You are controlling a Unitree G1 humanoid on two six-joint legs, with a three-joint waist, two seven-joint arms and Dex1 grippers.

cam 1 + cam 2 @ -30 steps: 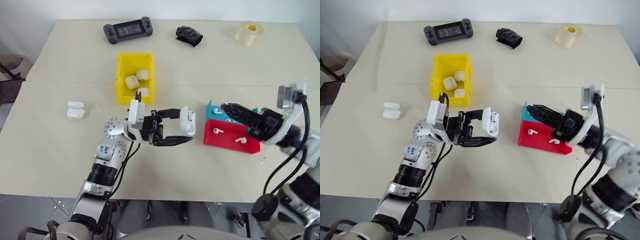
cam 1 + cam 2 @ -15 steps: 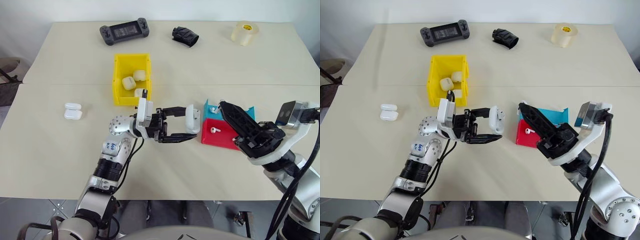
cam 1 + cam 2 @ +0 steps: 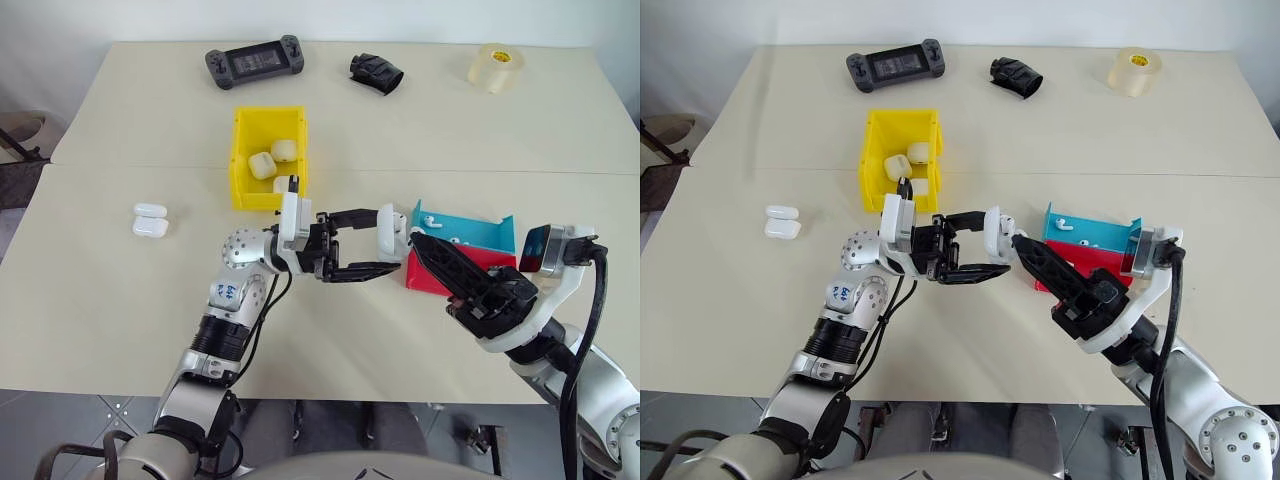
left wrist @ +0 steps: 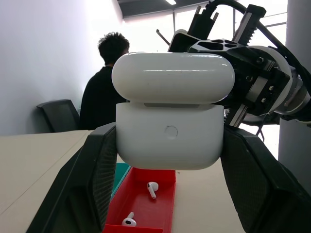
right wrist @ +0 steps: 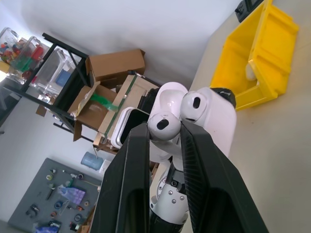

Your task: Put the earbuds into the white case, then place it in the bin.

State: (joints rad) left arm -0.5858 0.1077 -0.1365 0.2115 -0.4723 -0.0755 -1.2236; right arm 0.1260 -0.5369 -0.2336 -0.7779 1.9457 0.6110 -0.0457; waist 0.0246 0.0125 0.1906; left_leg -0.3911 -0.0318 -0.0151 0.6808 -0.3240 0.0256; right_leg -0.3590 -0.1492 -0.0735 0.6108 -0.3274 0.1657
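Left gripper point(image 3: 372, 243) jaws clamped on open case point(image 4: 170, 137); right gripper point(image 5: 167, 127) jaws pinching one earbud point(image 5: 161, 124), touching case.

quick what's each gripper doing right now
Left gripper: shut on the white case, lid open.
Right gripper: shut on an earbud, beside the case.

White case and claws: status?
Left claw shut on open white case. Right claw pinching an earbud at the case. Yellow bin unobstructed.
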